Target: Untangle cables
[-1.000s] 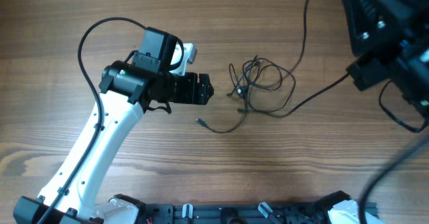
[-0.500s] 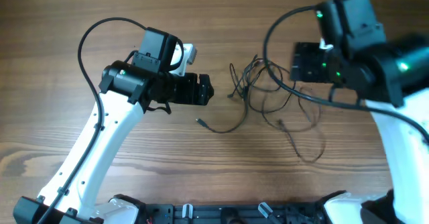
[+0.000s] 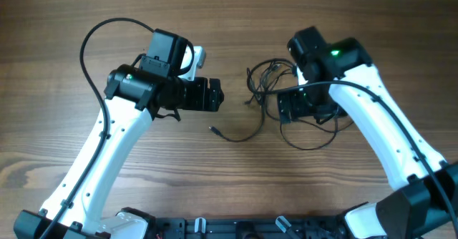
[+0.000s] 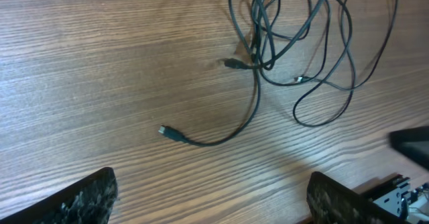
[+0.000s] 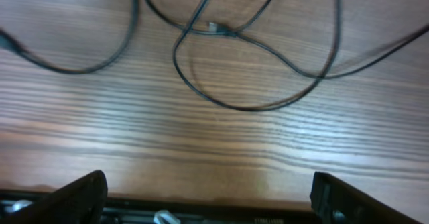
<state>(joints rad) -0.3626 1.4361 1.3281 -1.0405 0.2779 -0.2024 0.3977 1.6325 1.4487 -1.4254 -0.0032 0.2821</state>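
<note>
Cables (image 3: 268,76) lie tangled, partly hidden beneath the right arm (image 3: 379,124).

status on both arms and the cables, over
Left end effector open, empty, short of cables. Right end effector open, empty, over them. Cables tangled, untouched. Nothing in the way.

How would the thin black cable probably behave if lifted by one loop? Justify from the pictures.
Probably floppy: the cable lies in loose, overlapping curves on the table. Likely light, being so thin. Its free plug would probably dangle and drag, and crossed loops might tighten.
</note>
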